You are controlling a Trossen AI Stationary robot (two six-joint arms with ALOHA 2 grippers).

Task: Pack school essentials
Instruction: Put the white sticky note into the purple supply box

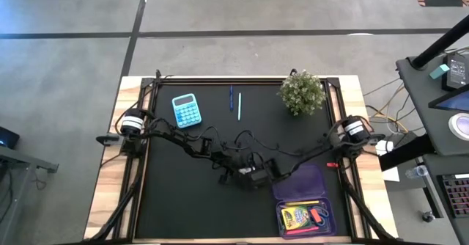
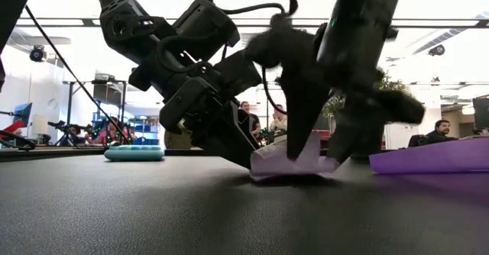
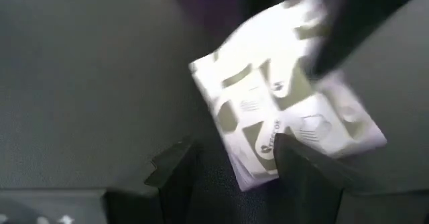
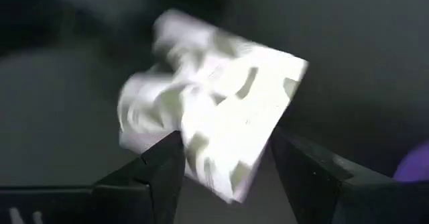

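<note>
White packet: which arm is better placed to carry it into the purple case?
Right. The right gripper straddles the white packet, and the purple case lies on that arm's side.

A blue calculator (image 1: pixel 186 110) lies in the upper left of the black mat (image 1: pixel 176 194), and a bushy potted plant (image 1: pixel 301 92) stands at its upper right. An open purple case (image 1: pixel 304 180) sits at the lower right. People (image 2: pixel 442 129) sit in the room behind.
</note>
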